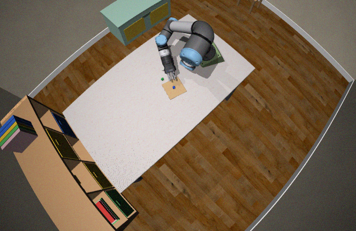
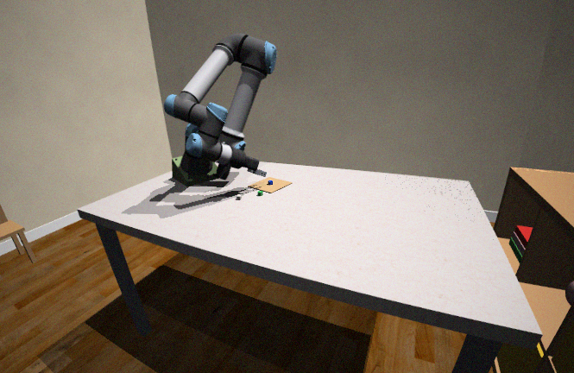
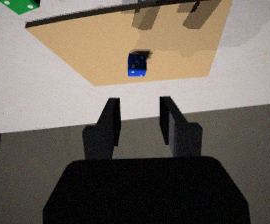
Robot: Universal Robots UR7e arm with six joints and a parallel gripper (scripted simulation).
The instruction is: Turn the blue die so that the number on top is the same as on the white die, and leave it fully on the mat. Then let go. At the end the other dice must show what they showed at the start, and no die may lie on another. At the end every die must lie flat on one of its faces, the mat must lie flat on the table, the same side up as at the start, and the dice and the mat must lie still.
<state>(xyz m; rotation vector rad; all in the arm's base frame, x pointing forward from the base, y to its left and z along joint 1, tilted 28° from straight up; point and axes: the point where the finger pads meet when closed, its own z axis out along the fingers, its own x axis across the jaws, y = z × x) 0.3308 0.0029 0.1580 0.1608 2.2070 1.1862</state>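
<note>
The blue die (image 1: 173, 87) lies flat near the middle of the tan mat (image 1: 174, 89). It also shows in the exterior view (image 2: 270, 181) and in the wrist view (image 3: 138, 63). My gripper (image 1: 172, 79) hangs tilted over the mat's near edge, a short way back from the die. Its fingers stand partly open with nothing between them. The white die (image 2: 237, 198) is a small pale cube on the table beside the mat; its top face is too small to read.
The arm's base (image 1: 208, 58) stands behind the mat. A shelf unit (image 1: 69, 168) is beyond the table's far end.
</note>
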